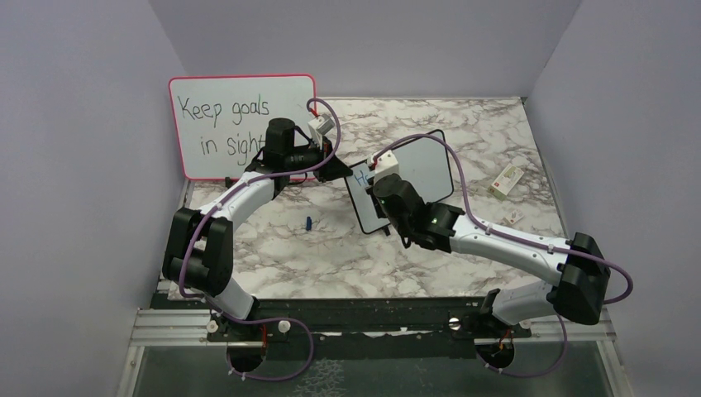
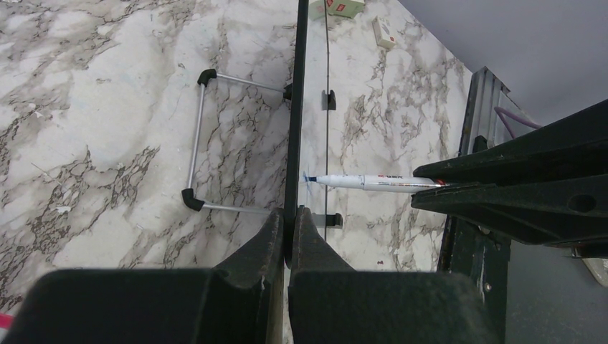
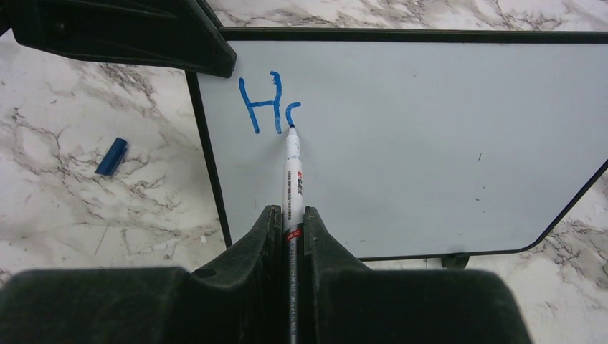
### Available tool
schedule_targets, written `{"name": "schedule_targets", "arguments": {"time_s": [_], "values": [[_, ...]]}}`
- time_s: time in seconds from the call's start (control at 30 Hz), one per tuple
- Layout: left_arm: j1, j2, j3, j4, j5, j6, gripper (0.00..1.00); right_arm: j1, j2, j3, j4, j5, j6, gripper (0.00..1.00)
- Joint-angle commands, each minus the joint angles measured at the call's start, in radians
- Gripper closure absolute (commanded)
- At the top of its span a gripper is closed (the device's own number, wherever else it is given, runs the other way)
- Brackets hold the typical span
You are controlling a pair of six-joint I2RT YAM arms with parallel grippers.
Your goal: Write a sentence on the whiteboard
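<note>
Writing is barely begun: the right hand (image 3: pixel 290 218) pinches the marker (image 3: pixel 292 168), its tip on the whiteboard (image 3: pixel 444 143), which stands mid-way across the bench (image 1: pixel 496 132). The sentence (image 3: pixel 262 107) is only an "H" and a part-drawn curve. The left hand (image 2: pixel 290 226) clamps the board's frame edge. Next, I judge, close that curve; ample bare white lies rightward

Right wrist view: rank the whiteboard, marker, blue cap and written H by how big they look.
1. whiteboard, by far the largest.
2. marker, judged by its visible length.
3. written H and blue cap: close in size, and the cap lies off the board on the table, so I won't rank them.
</note>
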Motion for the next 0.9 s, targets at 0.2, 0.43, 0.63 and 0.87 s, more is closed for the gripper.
{"name": "schedule_targets", "arguments": {"time_s": [0.2,0.43,0.63,0.87], "values": [[0.004,-0.003,0.004,-0.048,0.02,0.047,1.0,-0.007,-0.023,-0.022,-0.043,0.074,0.017,0.99],[0.004,-0.001,0.004,-0.049,0.022,0.047,1.0,-0.012,-0.025,-0.024,-0.002,0.077,0.015,0.99],[0.002,0.0,0.005,-0.048,0.027,0.045,1.0,-0.014,-0.017,-0.012,0.035,0.08,-0.002,0.99],[0.002,0.001,0.005,-0.048,0.028,0.045,1.0,-0.017,-0.01,0.005,0.061,0.075,-0.017,0.99]]}}
